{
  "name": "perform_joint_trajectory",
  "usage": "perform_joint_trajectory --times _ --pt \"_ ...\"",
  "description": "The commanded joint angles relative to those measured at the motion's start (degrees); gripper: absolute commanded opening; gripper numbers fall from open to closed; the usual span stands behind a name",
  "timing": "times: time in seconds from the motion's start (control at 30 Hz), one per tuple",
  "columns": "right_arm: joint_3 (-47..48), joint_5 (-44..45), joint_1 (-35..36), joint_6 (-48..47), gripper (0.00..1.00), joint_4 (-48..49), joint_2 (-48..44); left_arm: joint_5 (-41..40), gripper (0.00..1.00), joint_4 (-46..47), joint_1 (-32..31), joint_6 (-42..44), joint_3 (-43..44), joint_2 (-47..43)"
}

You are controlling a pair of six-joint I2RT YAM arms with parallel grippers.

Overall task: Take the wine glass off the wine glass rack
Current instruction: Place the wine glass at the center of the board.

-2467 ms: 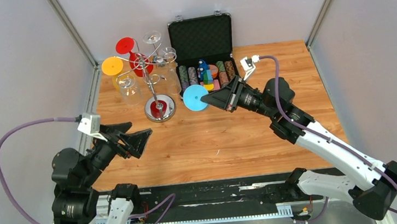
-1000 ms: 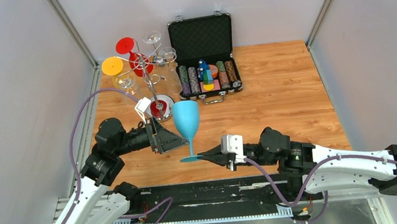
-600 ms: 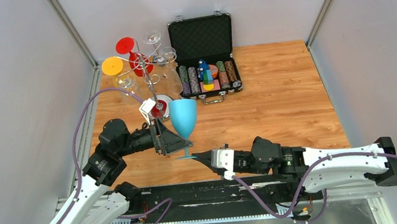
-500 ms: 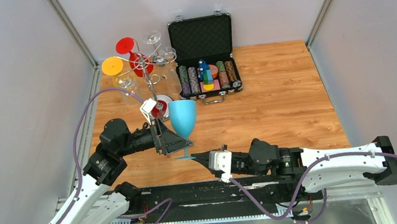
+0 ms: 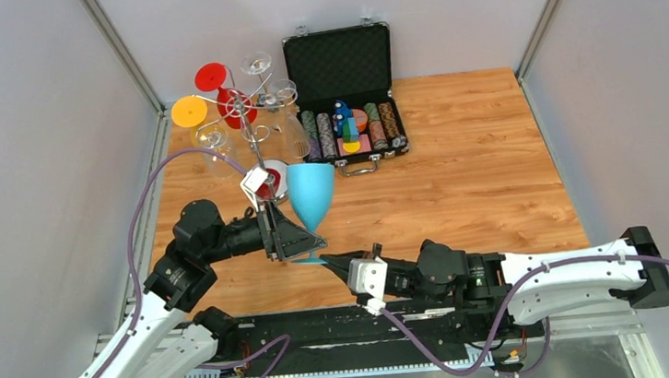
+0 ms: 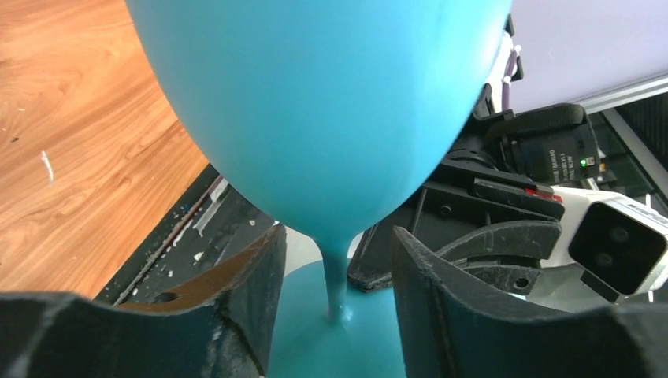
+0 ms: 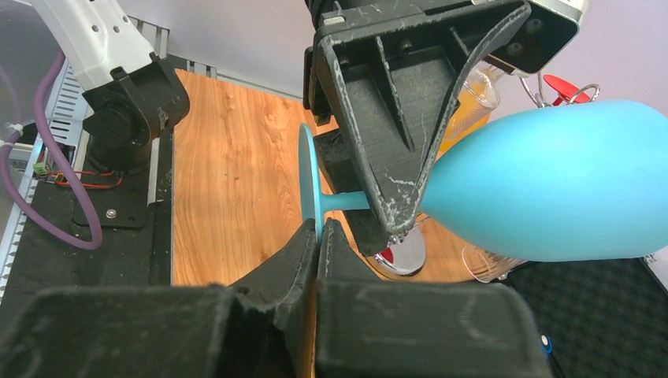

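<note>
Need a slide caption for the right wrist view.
Right gripper pinches the blue wine glass by its foot; left gripper straddles the stem, jaws open.

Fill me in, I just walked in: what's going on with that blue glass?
The right gripper is shut on the foot of the blue glass, holding it on its side near the front of the table, off the rack. The left gripper is open, its fingers either side of the stem without touching it. Other glasses hang on the rack at the back left.
</note>
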Motion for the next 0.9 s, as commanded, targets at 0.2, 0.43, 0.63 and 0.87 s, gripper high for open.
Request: perform_joint_trajectory --times 0.2,0.43,0.63,0.87 --pt "1.14 3.00 0.98 -3.06 0.00 5.11 1.37 0.99 0.38 4.17 -0.50 0.94 -1.46 0.91" --pt "2.65 3.55 1.09 -2.00 0.00 2.38 0.72 1.09 0.03 3.08 -0.51 2.32 -1.16 1.04" --pt "3.98 3.95 1.06 0.47 0.25 -2.46 -0.66 0.84 0.00 1.44 -0.47 4.24 -0.72 0.96" --pt "6.70 3.15 1.00 4.10 0.44 -10.12 -5.04 1.00 0.00 -5.21 -0.49 10.76 1.94 0.88"
